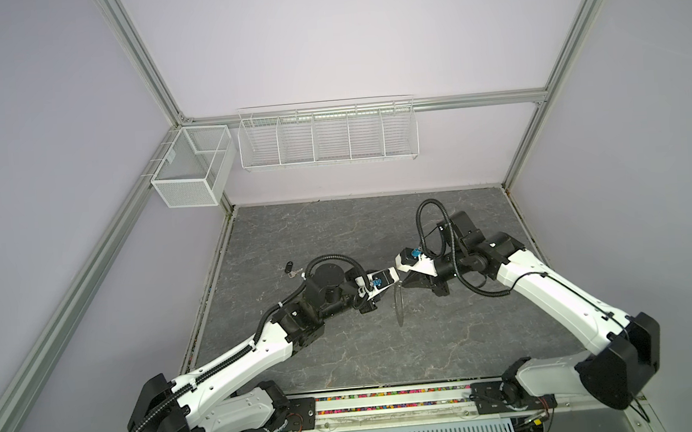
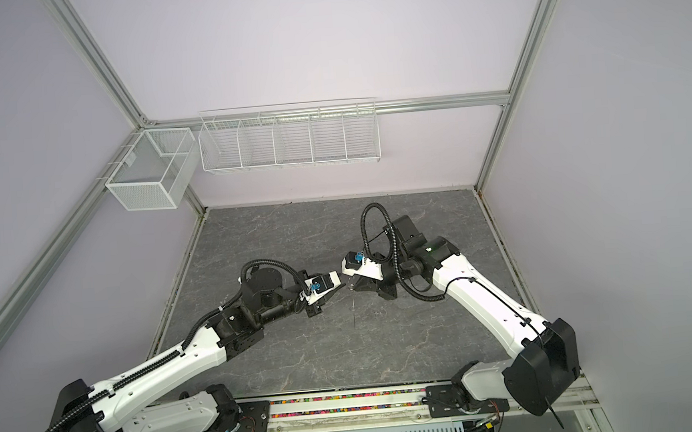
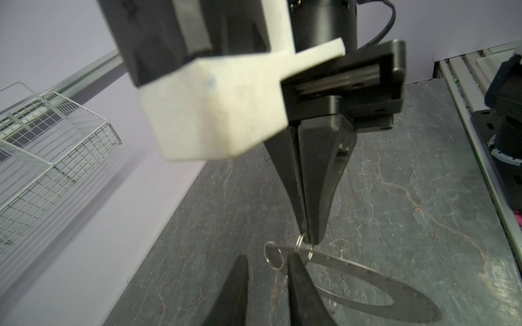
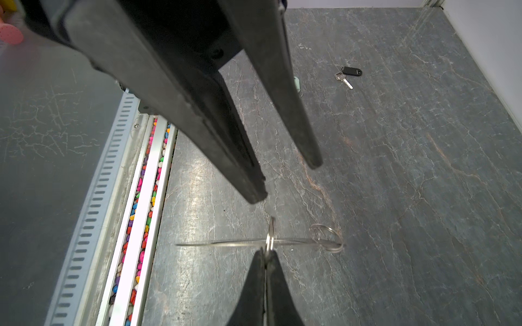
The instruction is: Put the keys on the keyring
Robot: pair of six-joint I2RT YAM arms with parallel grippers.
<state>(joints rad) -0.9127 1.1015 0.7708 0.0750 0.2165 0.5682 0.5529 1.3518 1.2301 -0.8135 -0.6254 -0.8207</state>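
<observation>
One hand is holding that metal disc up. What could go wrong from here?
The right hand pinches the flat grey metal keyring disc only by one small wire loop, so it might swing or slip. The open left hand hovers close and could knock it when closing in to take hold of the keyring.

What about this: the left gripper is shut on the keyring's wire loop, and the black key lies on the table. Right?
No: the right gripper is shut on the wire loop of the keyring, as the right wrist view shows. The black key does lie on the table.
</observation>
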